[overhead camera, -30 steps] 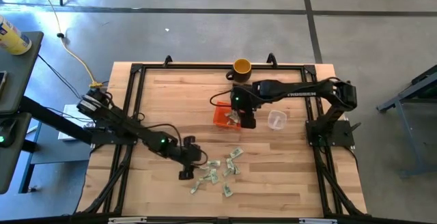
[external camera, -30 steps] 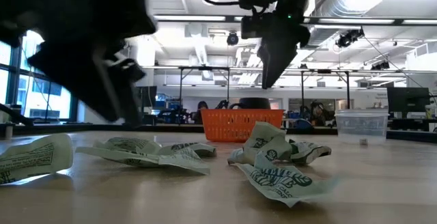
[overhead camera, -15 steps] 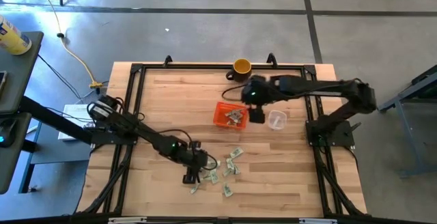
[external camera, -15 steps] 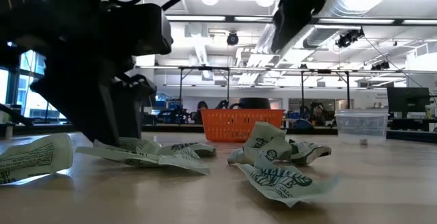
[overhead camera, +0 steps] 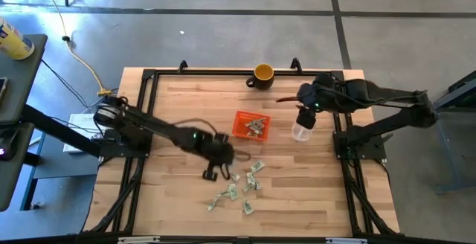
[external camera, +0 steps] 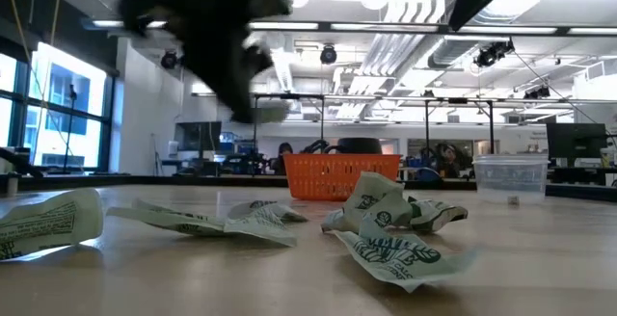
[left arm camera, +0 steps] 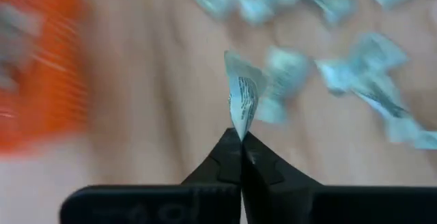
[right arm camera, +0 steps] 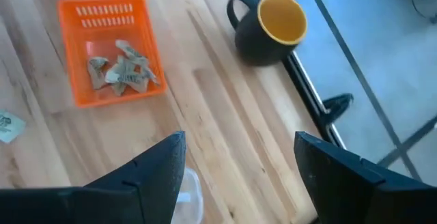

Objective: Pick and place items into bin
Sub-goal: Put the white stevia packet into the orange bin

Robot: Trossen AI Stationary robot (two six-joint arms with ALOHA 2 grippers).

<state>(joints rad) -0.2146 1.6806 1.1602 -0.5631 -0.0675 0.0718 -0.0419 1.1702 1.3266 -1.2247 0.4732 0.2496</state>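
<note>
My left hand point(left arm camera: 240, 136) has just snapped together on one wrapper point(left arm camera: 243, 101): wrist cam shows the fingers pinched tight w/ the scrap sticking up out of the tips. A sec ago that hand was down in the pile w/ fingers apart; now it's lifted off the counter point(overhead camera: 178, 103) and swung toward the bin point(overhead camera: 251, 124), sitting between pile and bin in the top view point(overhead camera: 221, 155). So that's a good pick, carry phase started.

Right hand point(right arm camera: 239, 156) has changed too. It was over the bin a sec ago; now it's pulled back toward the right edge of the counter, above the clear tub point(overhead camera: 300, 131), fingers apart and nothing between them. Its drop looks done: several wrappers lie inside the bin point(right arm camera: 123, 70), per right wrist cam.

Bin sits about mid-counter, a bit toward the far edge, the mug point(overhead camera: 262, 73) beyond it at the far edge. Rest of the pile point(overhead camera: 239, 188) still lies loose on the counter nearer the front edge, maybe a handful or more, so I'd call the job partway.

Meaning for me: the bin airspace is clear w/ the right arm out of the way, so left can go straight over & release. Grip is only on the scrap's edge, so I reckon it could slip on a fast swing.
</note>
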